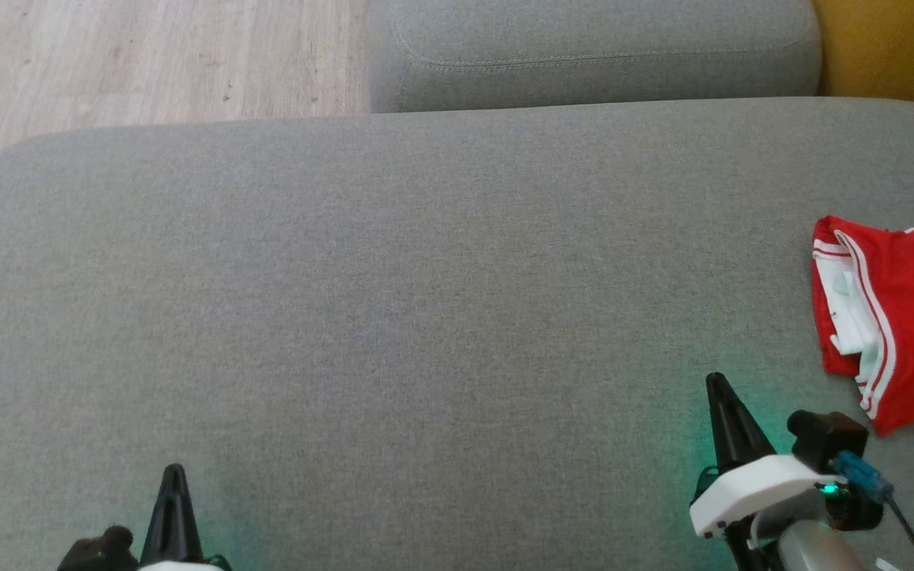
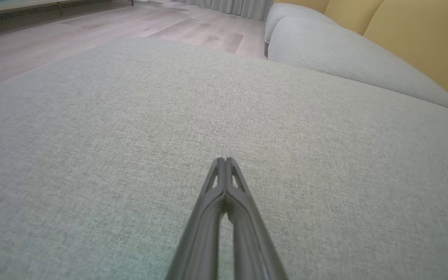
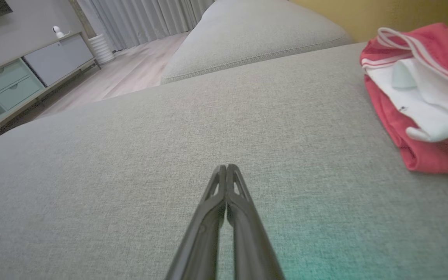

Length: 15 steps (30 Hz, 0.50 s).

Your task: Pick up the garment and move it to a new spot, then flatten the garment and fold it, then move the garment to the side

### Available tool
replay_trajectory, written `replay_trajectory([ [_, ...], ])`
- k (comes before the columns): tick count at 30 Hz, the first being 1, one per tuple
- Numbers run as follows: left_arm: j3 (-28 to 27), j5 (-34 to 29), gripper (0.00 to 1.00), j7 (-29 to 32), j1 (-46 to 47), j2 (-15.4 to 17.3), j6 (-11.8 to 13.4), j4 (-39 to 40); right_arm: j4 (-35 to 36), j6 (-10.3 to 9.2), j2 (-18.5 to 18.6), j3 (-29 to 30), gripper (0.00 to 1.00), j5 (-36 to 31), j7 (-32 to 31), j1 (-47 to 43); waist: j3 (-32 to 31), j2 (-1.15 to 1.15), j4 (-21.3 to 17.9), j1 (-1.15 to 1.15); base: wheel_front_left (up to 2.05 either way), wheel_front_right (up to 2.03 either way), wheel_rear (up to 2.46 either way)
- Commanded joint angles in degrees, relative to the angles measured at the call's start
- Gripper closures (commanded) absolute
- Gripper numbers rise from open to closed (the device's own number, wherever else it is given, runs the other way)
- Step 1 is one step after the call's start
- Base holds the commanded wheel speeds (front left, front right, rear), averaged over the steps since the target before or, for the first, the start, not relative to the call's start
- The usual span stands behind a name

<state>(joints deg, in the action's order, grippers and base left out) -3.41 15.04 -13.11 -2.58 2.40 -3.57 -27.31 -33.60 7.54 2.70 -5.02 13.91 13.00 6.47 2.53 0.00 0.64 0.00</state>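
You will find the garment (image 1: 913, 317) far over on the right side of the grey seat cushion (image 1: 425, 317), about midway between its front and back edges, and the head view cuts part of it off on that side. It is red, with thin white stripes along its hems. A white inner layer shows on the side facing the cushion's middle. It lies bunched and loosely folded over itself, not spread flat.

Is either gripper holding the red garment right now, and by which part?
Nothing is held. The left gripper and right gripper are both shut and empty; the red garment lies untouched on the sofa cushion.
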Motion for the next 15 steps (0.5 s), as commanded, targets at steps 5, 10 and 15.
replay_trajectory([
  [5, -0.5, 3.8, 1.00, 0.7, 1.8, 0.2, -0.4, 2.4, 2.7, -0.01, 0.1, 0.8, 1.00, 4.0, -0.9, 2.3, -0.1, 0.00, 0.0, 0.00, 0.00, 0.00, 0.00],
  [10, -0.5, 7.1, 1.00, 1.5, 2.0, 0.2, -0.5, 3.0, 3.5, -0.01, 0.1, 1.2, 1.00, 7.3, -1.7, 2.1, -0.2, 0.00, -0.1, 0.00, 0.00, 0.00, 0.00],
  [15, -0.6, 11.0, 1.00, 2.4, 2.3, 0.2, -0.7, 3.6, 4.4, -0.01, 0.1, 1.8, 1.00, 11.2, -2.7, 2.0, -0.3, 0.00, -0.1, 0.00, 0.00, 0.00, 0.00],
])
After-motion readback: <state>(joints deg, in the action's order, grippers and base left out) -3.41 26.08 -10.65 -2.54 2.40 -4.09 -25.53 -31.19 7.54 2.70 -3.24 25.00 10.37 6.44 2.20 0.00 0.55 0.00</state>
